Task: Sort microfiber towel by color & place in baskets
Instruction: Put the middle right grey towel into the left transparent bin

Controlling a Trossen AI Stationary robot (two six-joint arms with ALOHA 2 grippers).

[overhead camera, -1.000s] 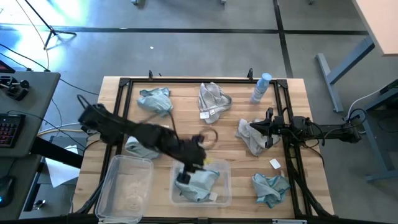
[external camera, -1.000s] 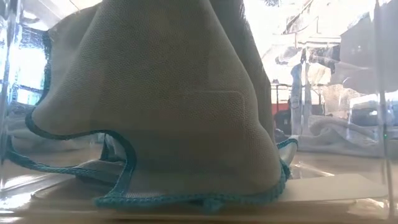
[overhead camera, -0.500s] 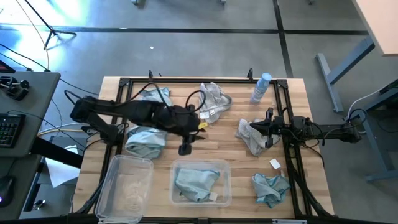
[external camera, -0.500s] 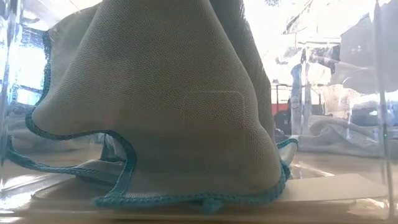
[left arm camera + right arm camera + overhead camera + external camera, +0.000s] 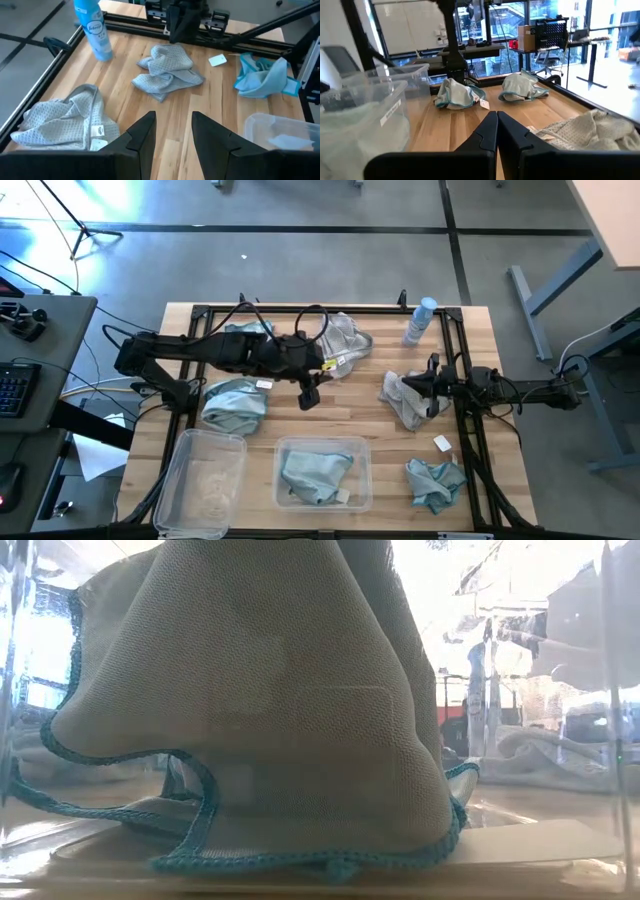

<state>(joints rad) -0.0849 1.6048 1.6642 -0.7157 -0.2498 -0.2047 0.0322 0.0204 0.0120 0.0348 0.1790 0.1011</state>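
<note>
Left end effector has moved back from the teal towel, open and empty.

A light wooden slatted table carries five crumpled teal and grey microfiber towels, two clear rectangular plastic baskets, and a pale blue spray bottle.
</note>
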